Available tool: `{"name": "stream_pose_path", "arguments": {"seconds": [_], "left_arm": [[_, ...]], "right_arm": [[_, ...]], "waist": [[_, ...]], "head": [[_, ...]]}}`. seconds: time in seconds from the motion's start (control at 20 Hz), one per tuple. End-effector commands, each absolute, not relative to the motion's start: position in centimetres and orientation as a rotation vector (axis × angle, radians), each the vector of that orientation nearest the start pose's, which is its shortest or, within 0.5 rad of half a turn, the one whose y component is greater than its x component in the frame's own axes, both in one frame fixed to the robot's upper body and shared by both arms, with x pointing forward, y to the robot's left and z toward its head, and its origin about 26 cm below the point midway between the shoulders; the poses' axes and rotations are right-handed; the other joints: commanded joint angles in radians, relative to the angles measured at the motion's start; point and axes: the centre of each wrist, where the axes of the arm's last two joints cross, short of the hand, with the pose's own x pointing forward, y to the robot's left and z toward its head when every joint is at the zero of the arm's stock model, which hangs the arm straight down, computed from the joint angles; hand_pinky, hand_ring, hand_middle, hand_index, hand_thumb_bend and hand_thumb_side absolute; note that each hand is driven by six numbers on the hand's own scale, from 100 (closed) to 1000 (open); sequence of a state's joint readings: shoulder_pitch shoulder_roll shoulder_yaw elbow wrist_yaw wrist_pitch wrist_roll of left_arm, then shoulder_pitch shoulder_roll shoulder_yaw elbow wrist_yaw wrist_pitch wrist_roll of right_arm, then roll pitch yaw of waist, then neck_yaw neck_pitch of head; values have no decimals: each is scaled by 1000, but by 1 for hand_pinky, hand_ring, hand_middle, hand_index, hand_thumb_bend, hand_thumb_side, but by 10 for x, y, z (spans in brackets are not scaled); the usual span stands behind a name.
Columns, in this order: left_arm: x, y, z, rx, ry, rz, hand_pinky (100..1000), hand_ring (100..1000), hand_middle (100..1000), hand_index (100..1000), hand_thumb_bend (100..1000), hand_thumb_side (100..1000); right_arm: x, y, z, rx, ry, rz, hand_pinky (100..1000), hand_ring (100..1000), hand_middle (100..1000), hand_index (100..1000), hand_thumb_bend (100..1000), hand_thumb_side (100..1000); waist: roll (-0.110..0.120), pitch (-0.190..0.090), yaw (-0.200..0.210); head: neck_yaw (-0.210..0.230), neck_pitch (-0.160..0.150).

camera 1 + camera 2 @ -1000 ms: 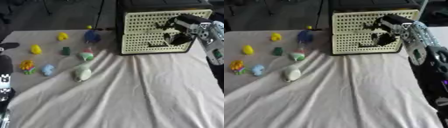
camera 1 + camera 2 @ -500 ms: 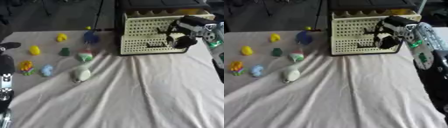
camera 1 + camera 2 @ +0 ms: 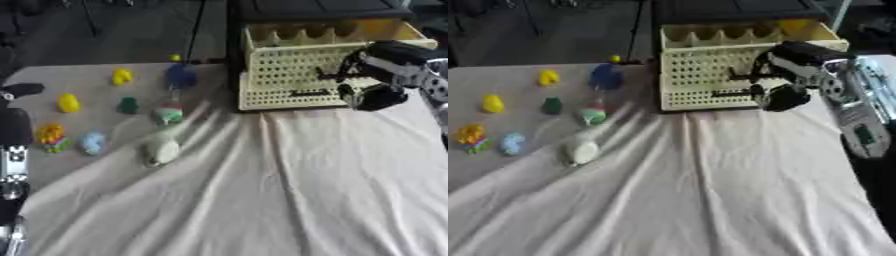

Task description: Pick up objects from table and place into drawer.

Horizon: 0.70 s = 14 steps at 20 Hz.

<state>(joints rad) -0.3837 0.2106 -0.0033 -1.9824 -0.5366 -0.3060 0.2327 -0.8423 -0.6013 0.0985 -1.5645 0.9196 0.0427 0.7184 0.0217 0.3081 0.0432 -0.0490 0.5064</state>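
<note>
The drawer (image 3: 302,75) stands pulled out at the far right of the table (image 3: 262,200), its perforated front toward the robot. The right hand (image 3: 785,80) is at this front, fingers curled on the dark handle, I judge. To do it well, pull straight, not sideways. The toys (image 3: 162,150) lie well apart to the left. The left hand (image 3: 13,125) rests at the left edge; its fingers I cannot tell
</note>
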Motion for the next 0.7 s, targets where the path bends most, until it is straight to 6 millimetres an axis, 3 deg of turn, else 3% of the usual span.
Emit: {"name": "stream_pose_path", "arguments": {"seconds": [0.05, 0.3, 0.7], "left_arm": [[307, 233, 220, -863, 3313, 464, 708, 875, 820, 933, 212, 979], [307, 233, 220, -863, 3312, 460, 707, 876, 820, 933, 209, 980], [307, 233, 220, -863, 3312, 455, 707, 877, 820, 933, 207, 981]], "right_arm": [[372, -272, 333, -1161, -1436, 1524, 100, 101, 100, 675, 100, 202], [357, -268, 332, -1141, -1467, 1541, 100, 100, 100, 677, 100, 204], [350, -268, 329, -1121, -1460, 1555, 100, 100, 100, 672, 100, 191]], "waist": [[1, -25, -2], [3, -23, -6], [3, -22, -8]], "head": [[5, -8], [7, -9], [9, -9]]}}
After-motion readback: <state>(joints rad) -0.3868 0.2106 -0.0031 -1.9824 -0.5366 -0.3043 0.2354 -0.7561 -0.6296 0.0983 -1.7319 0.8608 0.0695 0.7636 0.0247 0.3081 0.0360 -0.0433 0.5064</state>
